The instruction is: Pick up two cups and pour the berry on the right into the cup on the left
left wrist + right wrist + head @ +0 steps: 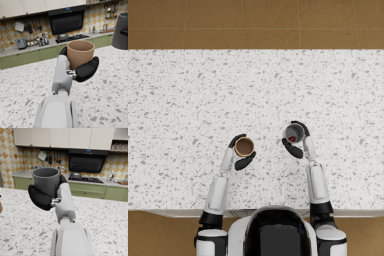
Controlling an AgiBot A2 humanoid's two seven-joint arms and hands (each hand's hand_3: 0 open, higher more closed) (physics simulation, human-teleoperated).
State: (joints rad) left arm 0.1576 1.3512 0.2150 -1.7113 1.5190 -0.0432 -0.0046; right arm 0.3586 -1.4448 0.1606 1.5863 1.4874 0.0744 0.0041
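The left hand point(241, 152) grips a brown cup point(244, 147), its dark fingers point(86, 70) wrapped around the cup's lower wall. In the left wrist view the brown cup point(80, 53) stands upright in that hand point(82, 68), and its mouth faces up. From the head view its inside looks plain brown.

The right hand point(295, 140) grips a grey cup point(294, 133), with the fingers point(40, 198) closed around its side. In the right wrist view the grey cup point(46, 181) is upright in the hand point(45, 196). The head view shows a red berry point(291, 138) lying inside the grey cup, near its bottom.

Both cups are above the speckled white desk point(188, 100), roughly in the middle of its near half. The brown cup is on the left and the grey cup on the right. They are apart, with a strip of bare desk between them. The grey cup point(120, 31) also shows at the edge of the left wrist view, higher than the brown one.

Behind the desk, the wrist views show a kitchen with green cabinets point(87, 193), a stove point(72, 37) and a black hood point(87, 160).
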